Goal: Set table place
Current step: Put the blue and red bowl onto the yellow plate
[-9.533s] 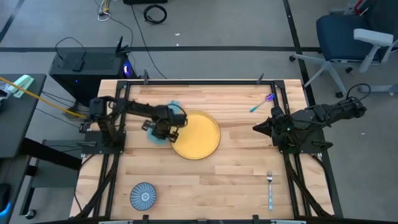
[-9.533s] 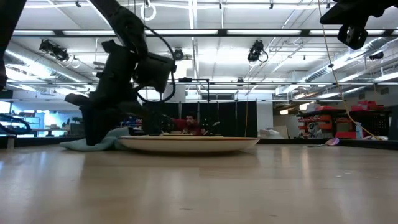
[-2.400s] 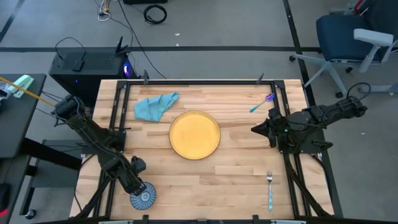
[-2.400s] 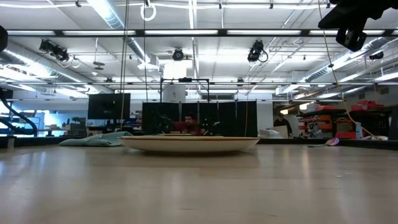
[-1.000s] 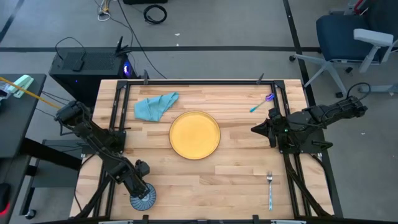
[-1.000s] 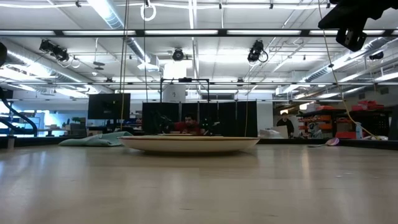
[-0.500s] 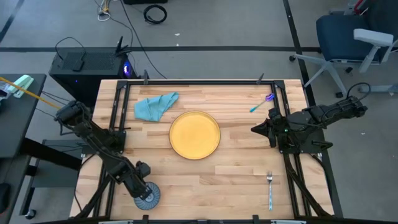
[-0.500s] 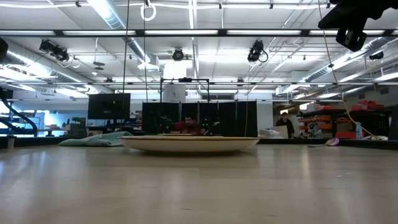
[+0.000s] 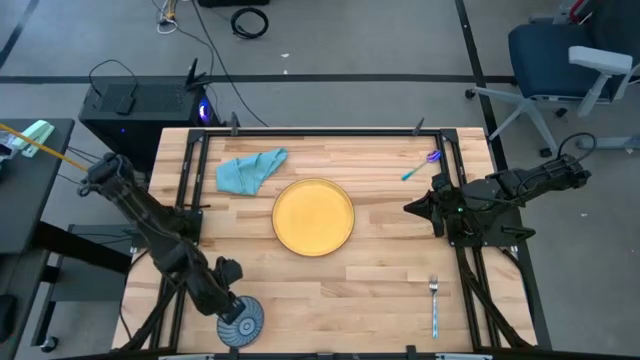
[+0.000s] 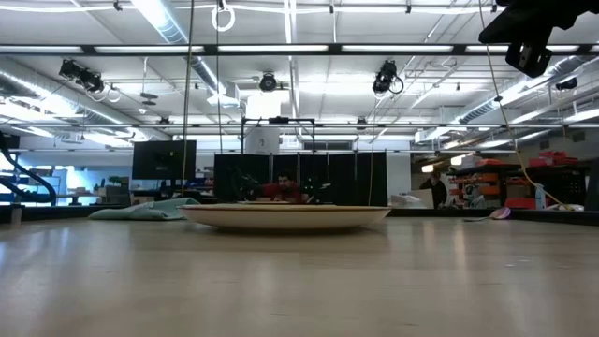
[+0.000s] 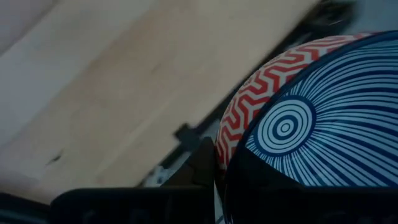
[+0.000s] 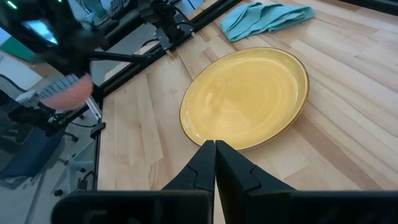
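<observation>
My left gripper (image 9: 230, 308) is shut on a bowl (image 9: 242, 323) with a blue-striped inside and a red chevron outside, at the near left of the wooden table (image 9: 380, 290). The right wrist view shows the bowl (image 12: 65, 92) raised and tipped. A yellow plate (image 9: 313, 216) rests flat at the table's middle. My right gripper (image 9: 408, 207) is shut and empty, held above the table to the right of the plate. My left gripper (image 11: 221, 155) holds the bowl by its rim (image 11: 225, 146), one finger (image 11: 202, 165) outside on the red chevron wall, the other inside on the blue stripes. The bowl is tipped, its inside toward the wrist camera. It looks lifted off the table.
A teal cloth (image 9: 250, 170) lies at the far left. A blue and purple spoon (image 9: 420, 165) lies at the far right. A fork (image 9: 434, 305) with a blue handle lies at the near right. Black rails (image 9: 190, 200) edge the tabletop.
My left gripper has lifted the bowl off the table. The bowl has tipped from lying flat.
</observation>
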Available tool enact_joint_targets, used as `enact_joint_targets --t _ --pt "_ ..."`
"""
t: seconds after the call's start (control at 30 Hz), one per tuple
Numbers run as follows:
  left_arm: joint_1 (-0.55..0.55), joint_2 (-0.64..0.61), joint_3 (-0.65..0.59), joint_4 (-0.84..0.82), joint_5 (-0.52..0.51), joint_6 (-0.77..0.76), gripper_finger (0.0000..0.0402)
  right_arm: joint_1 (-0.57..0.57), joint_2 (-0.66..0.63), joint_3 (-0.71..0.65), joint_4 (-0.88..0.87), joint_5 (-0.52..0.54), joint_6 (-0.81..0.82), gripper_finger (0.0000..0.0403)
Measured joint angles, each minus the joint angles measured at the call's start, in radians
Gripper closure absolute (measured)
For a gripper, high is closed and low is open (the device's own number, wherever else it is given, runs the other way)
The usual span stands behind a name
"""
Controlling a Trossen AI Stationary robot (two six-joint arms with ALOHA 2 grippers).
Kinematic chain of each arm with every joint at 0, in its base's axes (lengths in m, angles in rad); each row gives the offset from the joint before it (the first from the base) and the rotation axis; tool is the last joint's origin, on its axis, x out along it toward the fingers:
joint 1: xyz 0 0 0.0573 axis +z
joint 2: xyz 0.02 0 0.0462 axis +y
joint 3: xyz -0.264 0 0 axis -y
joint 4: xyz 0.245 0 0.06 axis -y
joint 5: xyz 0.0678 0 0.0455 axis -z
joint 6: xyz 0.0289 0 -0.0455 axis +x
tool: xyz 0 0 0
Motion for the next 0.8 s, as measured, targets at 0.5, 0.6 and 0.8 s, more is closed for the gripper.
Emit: enact_joint_targets --t 0.5,0.6,0.8 --pt "0.239 -0.001 0.695 -0.646 -0.329 0.26 0.038 0.0 0.0 0.0 0.0 0.0 0.0 0.0386" --pt "0.339 -0.001 0.759 -0.75 -0.344 0.296 0.038 0.0 0.0 0.0 0.0 0.0 0.0 0.0386" --pt "0.601 0.0 0.795 -0.767 -0.322 0.429 0.038 0.0 0.0 0.0 0.0 0.0 0.0 0.0386"
